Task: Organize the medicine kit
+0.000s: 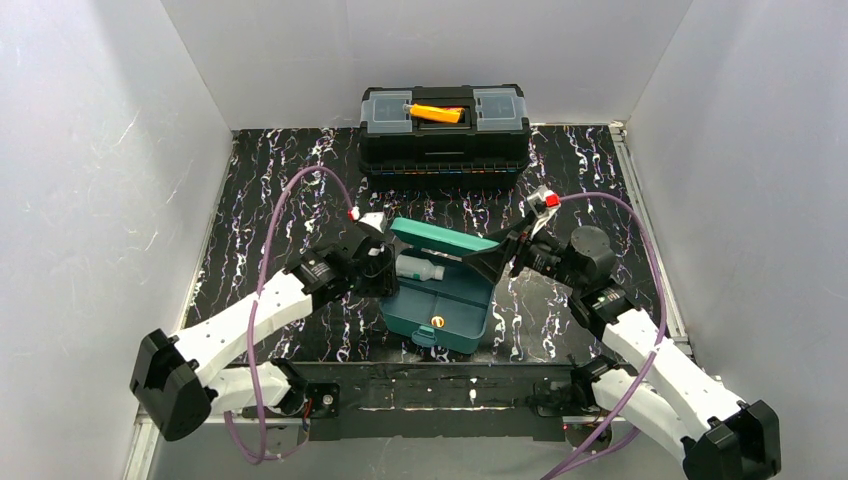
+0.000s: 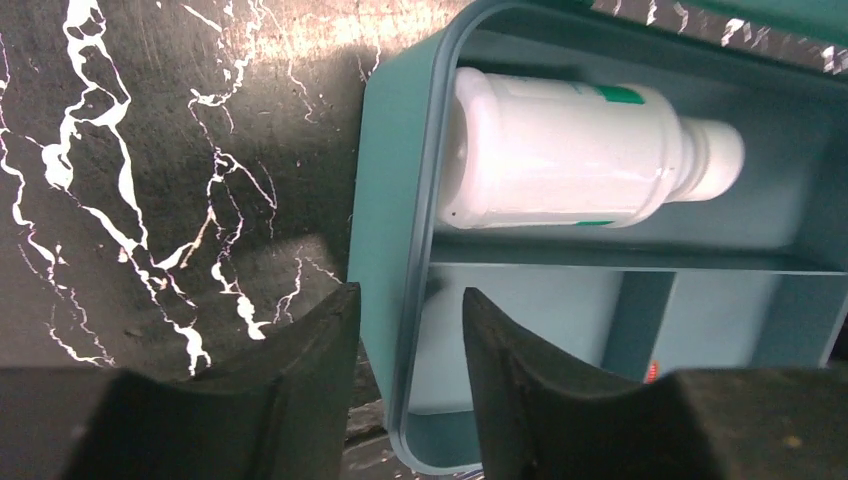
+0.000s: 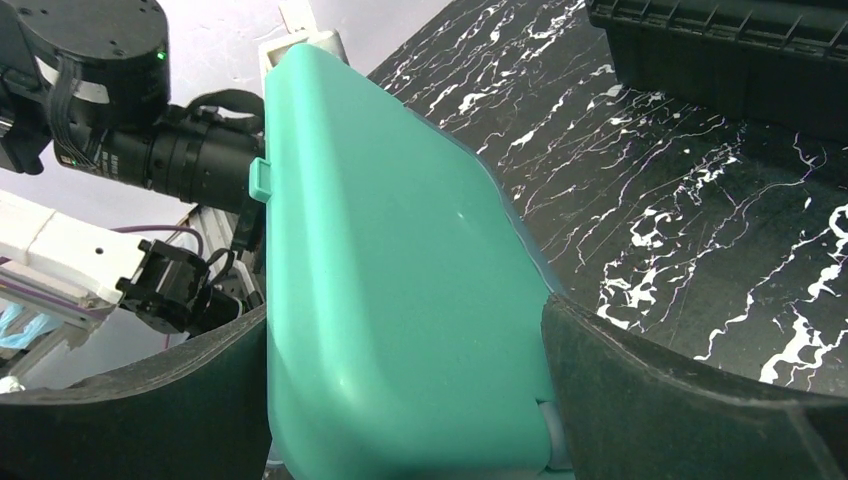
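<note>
open at the middle of the counter [image 1: 262, 200], well forward of the black toolbox [image 1: 443, 140] with the orange handle: the medicine kit [image 1: 445, 312], a small teal box of smooth moulded plastic with rounded corners.

lid [image 3: 400, 280] tilted up and clamped edge to edge in the right pincer [image 3: 405, 325], spread wide to span it. probably held so to stop the hinge from swinging shut over the tray [image 2: 620, 258]. glossy and lighter green than that darker divided tray, with a small tab on one edge.

in the rear compartment, lying on its side: a white plastic bottle [image 2: 560, 150], round-shouldered, green on the label, lengthwise between wall and divider, apparently laid flat to clear the lid. nearer compartments mostly bare as far as visible.

left pincer [image 2: 410, 300] partly parted, pinching nothing, poised astride the kit's left wall, one finger outside above the white-veined black marble-look surface, one inside. seemingly placed to steady or nudge the box. matte black, wedge-shaped fingers.
</note>
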You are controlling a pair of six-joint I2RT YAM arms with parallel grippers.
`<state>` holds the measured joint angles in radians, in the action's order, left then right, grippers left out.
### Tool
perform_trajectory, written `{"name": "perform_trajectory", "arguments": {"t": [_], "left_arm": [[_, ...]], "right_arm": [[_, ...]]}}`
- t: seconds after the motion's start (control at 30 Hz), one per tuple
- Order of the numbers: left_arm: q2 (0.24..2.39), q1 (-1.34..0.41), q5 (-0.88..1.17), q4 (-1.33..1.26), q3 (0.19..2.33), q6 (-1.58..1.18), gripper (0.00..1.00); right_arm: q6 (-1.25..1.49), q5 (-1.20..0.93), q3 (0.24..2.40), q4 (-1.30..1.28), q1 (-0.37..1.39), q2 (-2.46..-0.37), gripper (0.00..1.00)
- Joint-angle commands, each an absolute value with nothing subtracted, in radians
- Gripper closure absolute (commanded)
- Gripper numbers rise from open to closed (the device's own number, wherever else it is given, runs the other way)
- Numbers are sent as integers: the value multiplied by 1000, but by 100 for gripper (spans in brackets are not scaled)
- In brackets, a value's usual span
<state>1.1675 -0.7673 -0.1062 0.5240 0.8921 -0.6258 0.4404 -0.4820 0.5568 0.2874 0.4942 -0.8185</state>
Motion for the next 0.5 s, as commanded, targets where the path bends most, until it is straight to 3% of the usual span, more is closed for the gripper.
{"name": "perform_trajectory", "arguments": {"t": [0.0,0.2,0.47], "left_arm": [[1076,-761,-136,476,855,-675,55],[971,-762,-148,465,823,-677,38],[861,-761,-143,503,801,-692,32]], "right_arm": [[425,-466,546,309,504,-793,4],[409,-459,546,292,512,-775,4],[367,-431,566,221,560,-740,4]]}}
